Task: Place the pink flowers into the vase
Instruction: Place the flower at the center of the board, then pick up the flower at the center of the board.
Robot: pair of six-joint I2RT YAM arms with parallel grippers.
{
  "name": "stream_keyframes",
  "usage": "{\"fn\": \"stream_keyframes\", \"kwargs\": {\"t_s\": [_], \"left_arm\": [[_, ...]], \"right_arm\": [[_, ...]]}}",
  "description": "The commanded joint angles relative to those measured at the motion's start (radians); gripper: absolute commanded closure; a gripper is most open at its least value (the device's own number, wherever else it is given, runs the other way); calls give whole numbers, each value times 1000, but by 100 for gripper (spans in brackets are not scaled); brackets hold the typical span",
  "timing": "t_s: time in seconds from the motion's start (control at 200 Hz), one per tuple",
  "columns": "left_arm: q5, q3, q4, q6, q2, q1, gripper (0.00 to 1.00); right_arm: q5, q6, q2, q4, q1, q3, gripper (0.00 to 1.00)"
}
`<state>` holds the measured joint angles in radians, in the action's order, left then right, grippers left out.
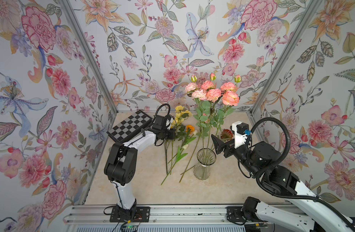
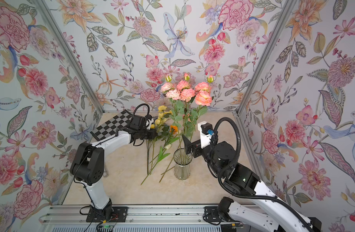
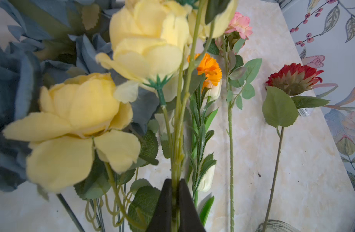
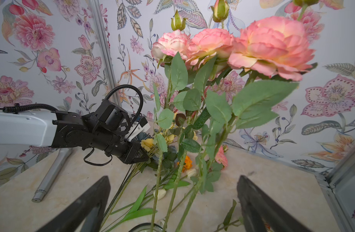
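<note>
Pink flowers [image 1: 212, 93] [image 2: 185, 92] stand upright with their stems inside the clear ribbed vase [image 1: 204, 164] [image 2: 182, 164] in both top views. My right gripper [image 1: 218, 145] [image 4: 173, 200] hovers beside the vase rim [image 4: 144, 226], open wide. The pink flowers' stems [image 4: 172, 190] rise ahead of its fingers [image 4: 88, 200] without touching them. My left gripper [image 1: 171, 134] [image 3: 175, 200] is left of the vase, low over the loose flowers. It is shut on the green stem of a yellow flower spray [image 3: 144, 40].
Loose stems lie left of the vase: yellow blooms [image 1: 179, 115], an orange flower [image 1: 189, 128], white tulips [image 4: 160, 193], a small pink bloom [image 3: 239, 24]. A blue bunch [image 3: 12, 90] is beside them. A red flower [image 1: 226, 134] lies behind the right gripper. A checkerboard [image 1: 130, 125] leans back left; a metal rod [image 4: 50, 174] lies nearby.
</note>
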<state>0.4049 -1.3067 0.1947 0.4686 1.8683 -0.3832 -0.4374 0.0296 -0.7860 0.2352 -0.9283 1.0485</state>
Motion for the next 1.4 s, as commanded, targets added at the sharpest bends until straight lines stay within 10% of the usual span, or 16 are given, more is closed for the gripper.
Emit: {"fn": "stream_keyframes", "kwargs": {"t_s": [0.0,0.145,0.5,0.821,1.186,1.391], "left_arm": [[-39,9,-12,-31,33,7,95],[-42,12,5,-44,36,7,79],[-1,-33,38,-38,-37,8,1],[35,-263,68,-42,-62,7,2],[208,-644,209,-101,211,-34,28],[276,-593,204,-99,201,-51,40]], "right_arm": [[-6,-9,5,-1,-6,31,0],[-4,-4,5,-1,-6,33,0],[-9,-22,-7,0,-6,52,0],[-12,-20,10,0,-6,47,0],[-44,-26,6,6,-6,72,0],[-59,-28,-20,16,-6,96,0]]}}
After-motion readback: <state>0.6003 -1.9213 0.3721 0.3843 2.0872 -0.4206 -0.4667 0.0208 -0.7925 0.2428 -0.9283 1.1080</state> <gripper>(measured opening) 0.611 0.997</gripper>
